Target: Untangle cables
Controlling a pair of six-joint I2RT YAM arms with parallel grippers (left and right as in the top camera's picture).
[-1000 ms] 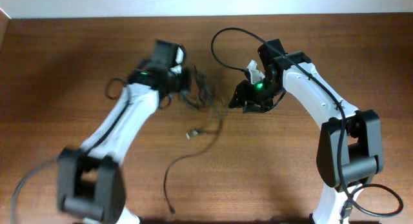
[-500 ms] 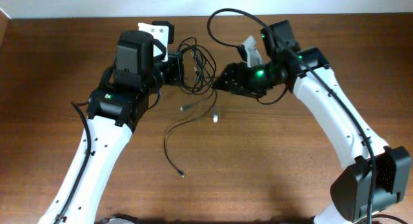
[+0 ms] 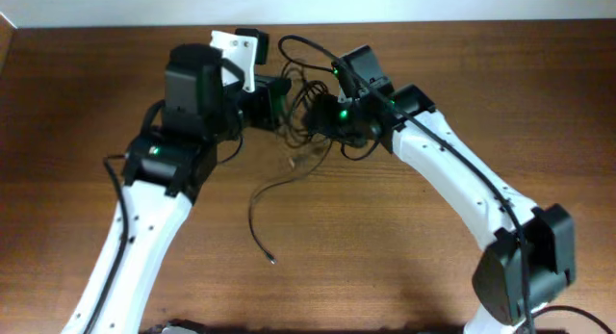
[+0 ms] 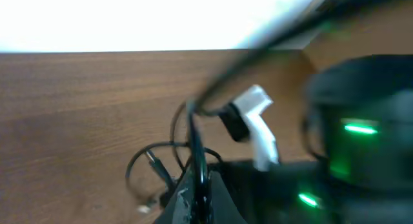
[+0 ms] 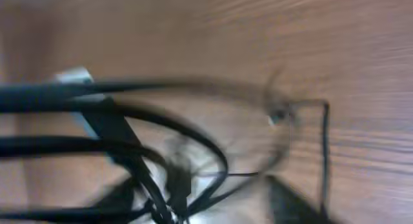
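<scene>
Nearest the arm bases, on the table point(image 3: 404, 267), one loose strand point(image 3: 256, 204) of the cables point(image 3: 300, 108) trails to a small plug end point(image 3: 272, 261) and lies free, well apart from both arms. Farther out, a silvery plug point(image 3: 294, 162) shows just near of the knot, and the knot itself hangs above the far middle of the table, between the two wrists. To do this step well, I judge that one arm should anchor the bundle while the other picks a single cord at the knot's edge, not the whole bunch. It should then draw that cord sideways to the right, slowly, so the loops slacken and do not cinch (the free near strand looks like the easiest one to feed back through). The left gripper point(image 3: 279, 98) is clenched, and its wrist view shows a thin cord rising from its tips, so it appears to be pinching the cables. The right gripper point(image 3: 320, 117) is in among the loops on the knot's right side. Its own view is blurred, but it stands open and does not yet grip anything.
</scene>
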